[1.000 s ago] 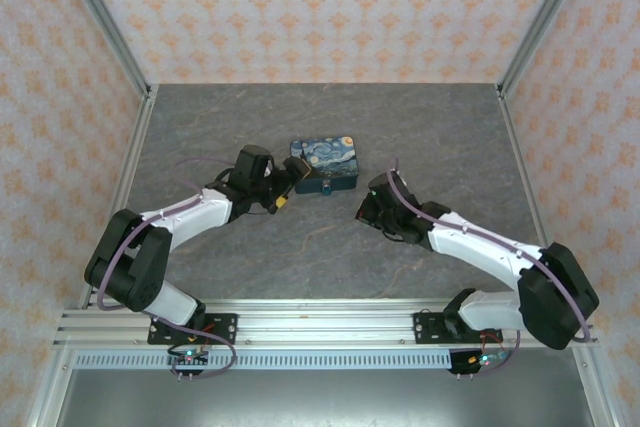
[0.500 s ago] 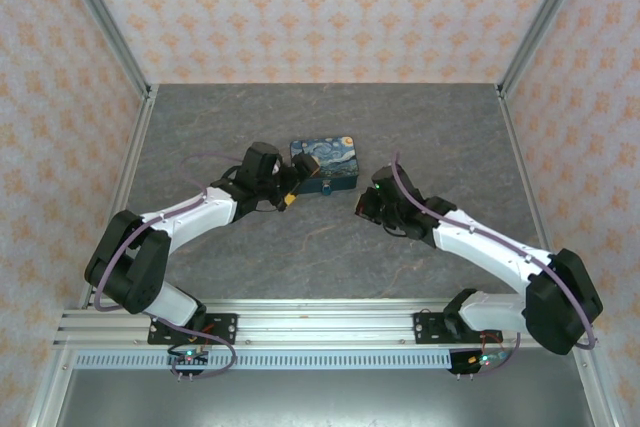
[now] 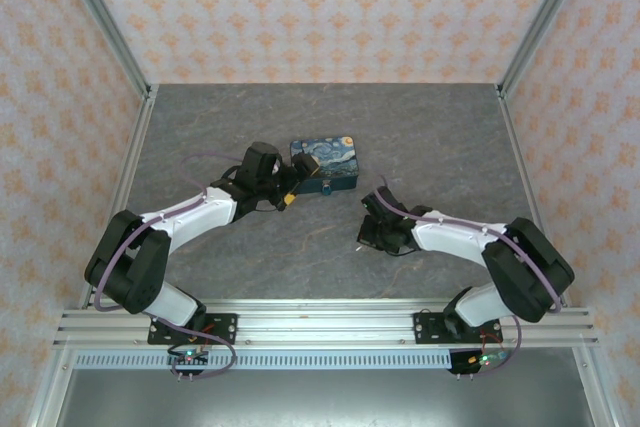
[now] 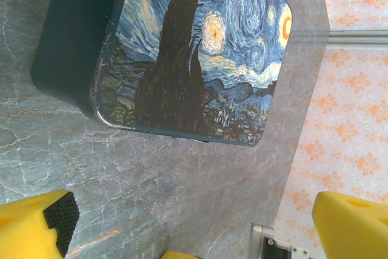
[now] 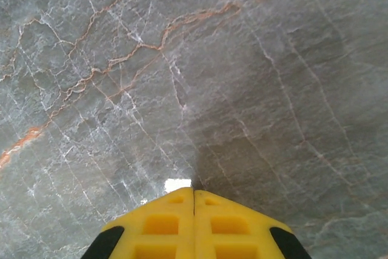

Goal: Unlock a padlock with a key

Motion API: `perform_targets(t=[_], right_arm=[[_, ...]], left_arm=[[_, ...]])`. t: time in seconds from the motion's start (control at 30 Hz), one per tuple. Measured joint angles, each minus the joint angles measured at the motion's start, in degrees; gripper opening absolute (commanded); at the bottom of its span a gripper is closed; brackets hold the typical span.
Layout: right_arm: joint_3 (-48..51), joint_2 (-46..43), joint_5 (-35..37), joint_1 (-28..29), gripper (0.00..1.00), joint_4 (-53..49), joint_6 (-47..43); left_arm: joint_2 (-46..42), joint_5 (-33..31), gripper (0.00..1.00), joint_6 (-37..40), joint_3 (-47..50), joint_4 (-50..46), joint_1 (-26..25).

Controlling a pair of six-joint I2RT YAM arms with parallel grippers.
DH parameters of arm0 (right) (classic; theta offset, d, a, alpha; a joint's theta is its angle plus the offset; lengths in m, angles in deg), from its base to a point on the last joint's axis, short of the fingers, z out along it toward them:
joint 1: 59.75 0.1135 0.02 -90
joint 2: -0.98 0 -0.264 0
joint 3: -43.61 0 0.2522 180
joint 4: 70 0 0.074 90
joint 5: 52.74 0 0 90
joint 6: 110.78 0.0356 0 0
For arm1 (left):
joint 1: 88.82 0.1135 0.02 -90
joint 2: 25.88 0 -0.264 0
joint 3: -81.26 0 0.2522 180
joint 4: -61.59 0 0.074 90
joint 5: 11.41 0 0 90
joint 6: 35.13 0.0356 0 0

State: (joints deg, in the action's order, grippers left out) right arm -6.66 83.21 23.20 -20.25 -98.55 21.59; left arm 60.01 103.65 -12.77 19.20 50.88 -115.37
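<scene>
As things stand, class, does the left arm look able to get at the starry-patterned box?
Probably yes. The left gripper is open and sits right beside the box, and just bare table lies between its yellow fingers and the box's side.

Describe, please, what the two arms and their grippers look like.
Both the left arm and the right arm have white links and black joints, with a thin purple cable running along each. The left gripper and the right gripper carry blocky yellow fingers; the right one's show square recesses and black patches.
</scene>
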Motion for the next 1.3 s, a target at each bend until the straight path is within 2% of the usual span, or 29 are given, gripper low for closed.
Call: perform_targets(t=[0.3, 0.53, 0.63, 0.7, 0.97, 1.3], right_arm=[[0.4, 0.2, -0.4, 0.0, 0.02, 1.3, 0.4], [0.9, -0.5, -1.0, 0.3, 0.37, 3.5, 1.2], [1.4, -1.9, -0.8, 0.4, 0.49, 3.7, 1.2], [1.6, -3.3, -0.4, 0.4, 0.52, 3.1, 0.8], [-0.6, -5.4, 1.4, 3.1, 0.56, -3.5, -3.4], [-9.9, 4.2, 6.0, 8.7, 0.57, -13.4, -9.5]], left_arm=[[0.0, 0.0, 1.0, 0.0, 0.0, 0.0, 0.0], [0.0, 0.0, 1.0, 0.0, 0.0, 0.0, 0.0], [0.0, 0.0, 1.0, 0.0, 0.0, 0.0, 0.0], [0.0, 0.0, 1.0, 0.0, 0.0, 0.0, 0.0], [0.2, 0.0, 1.0, 0.0, 0.0, 0.0, 0.0], [0.7, 0.0, 1.0, 0.0, 0.0, 0.0, 0.0]])
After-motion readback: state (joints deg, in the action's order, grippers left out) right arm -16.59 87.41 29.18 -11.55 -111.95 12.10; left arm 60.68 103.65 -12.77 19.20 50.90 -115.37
